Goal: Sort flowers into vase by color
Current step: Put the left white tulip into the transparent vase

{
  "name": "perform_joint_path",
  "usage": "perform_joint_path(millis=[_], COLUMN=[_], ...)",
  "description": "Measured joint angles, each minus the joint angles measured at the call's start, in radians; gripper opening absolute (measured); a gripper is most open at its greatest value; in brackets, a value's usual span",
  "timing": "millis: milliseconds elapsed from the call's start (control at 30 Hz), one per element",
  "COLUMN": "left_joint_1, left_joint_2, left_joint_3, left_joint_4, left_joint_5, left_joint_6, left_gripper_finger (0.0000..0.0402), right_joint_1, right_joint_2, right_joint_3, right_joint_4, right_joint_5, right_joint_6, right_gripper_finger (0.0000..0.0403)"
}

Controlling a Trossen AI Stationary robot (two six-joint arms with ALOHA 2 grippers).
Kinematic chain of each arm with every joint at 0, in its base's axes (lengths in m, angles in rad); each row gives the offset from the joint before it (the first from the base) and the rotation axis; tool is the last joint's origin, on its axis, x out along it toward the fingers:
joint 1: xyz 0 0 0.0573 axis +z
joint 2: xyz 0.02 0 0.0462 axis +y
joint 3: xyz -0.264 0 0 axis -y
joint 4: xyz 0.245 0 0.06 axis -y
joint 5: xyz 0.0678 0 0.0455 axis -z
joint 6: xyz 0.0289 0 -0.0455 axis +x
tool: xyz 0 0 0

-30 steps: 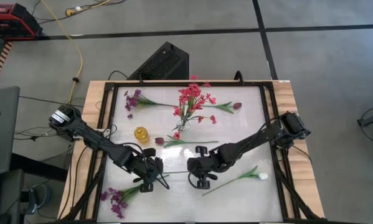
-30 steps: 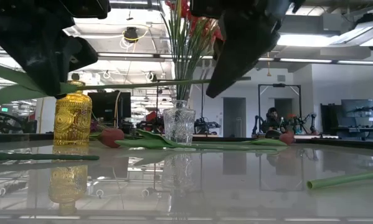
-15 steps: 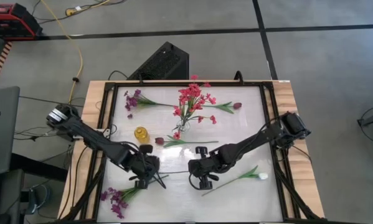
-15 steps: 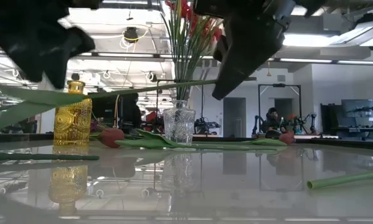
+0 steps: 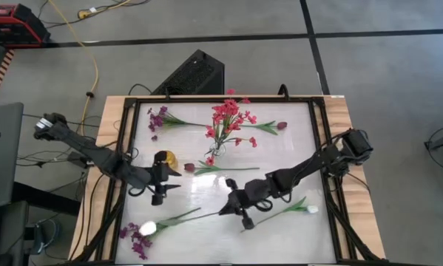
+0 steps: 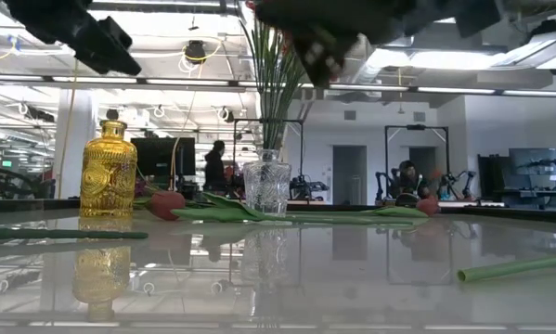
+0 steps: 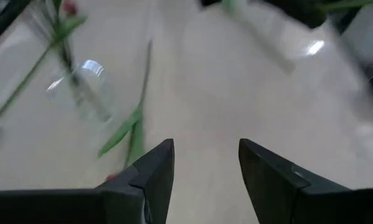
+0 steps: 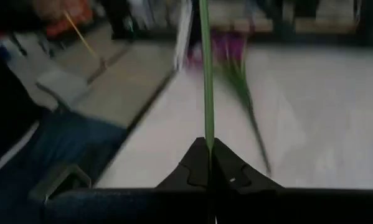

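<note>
Right gripper pinches the white-bud sprig's stem — bud end trails toward the left table edge. Left gripper, fingers parted, empty, beside yellow bottle.

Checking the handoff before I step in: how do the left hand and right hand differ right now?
The left hand is open and empty; the right hand is shut on the white flower's stem. The left hand sits beside the yellow vase; the right hand is near the table's middle front. Both hang above the table.
</note>
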Motion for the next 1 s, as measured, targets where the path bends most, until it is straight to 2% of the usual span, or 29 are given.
perform_joint_path(millis=[100,233,300,467,633,767,867,1000], left_joint_1=[0.011,0.009,0.008,0.009,0.009,0.011,0.011,0.012], left_joint_2=[-0.054,-0.054,-0.055,-0.054,-0.024,-0.001,0.007,0.014], left_joint_3=[-0.119,-0.226,-0.239,-0.240,-0.241,-0.240,-0.231,-0.211], left_joint_4=[0.268,0.625,0.679,0.762,0.893,0.998,1.024,1.020], left_joint_5=[0.058,0.159,0.170,0.061,0.069,0.044,-0.004,-0.006], left_joint_6=[0.043,0.152,0.194,0.273,0.362,0.415,0.440,0.441], left_gripper_finger=[0.0167,0.0167,0.0167,0.0167,0.0167,0.0167,0.0167,0.0167], right_joint_1=[-0.025,-0.057,-0.067,-0.085,-0.086,-0.094,-0.099,-0.100], right_joint_2=[0.021,0.056,0.059,0.058,0.058,0.058,0.058,0.058], right_joint_3=[0.000,0.001,0.000,0.002,0.002,0.002,0.002,0.002], right_joint_4=[0.157,0.329,0.371,0.405,0.406,0.410,0.409,0.412], right_joint_5=[0.038,0.116,0.145,0.166,0.237,0.238,0.238,0.241], right_joint_6=[-0.024,-0.038,-0.053,-0.048,-0.048,-0.048,-0.047,-0.043], right_gripper_finger=[0.0023,0.0023,0.0023,0.0023,0.0023,0.0023,0.0023,0.0023])
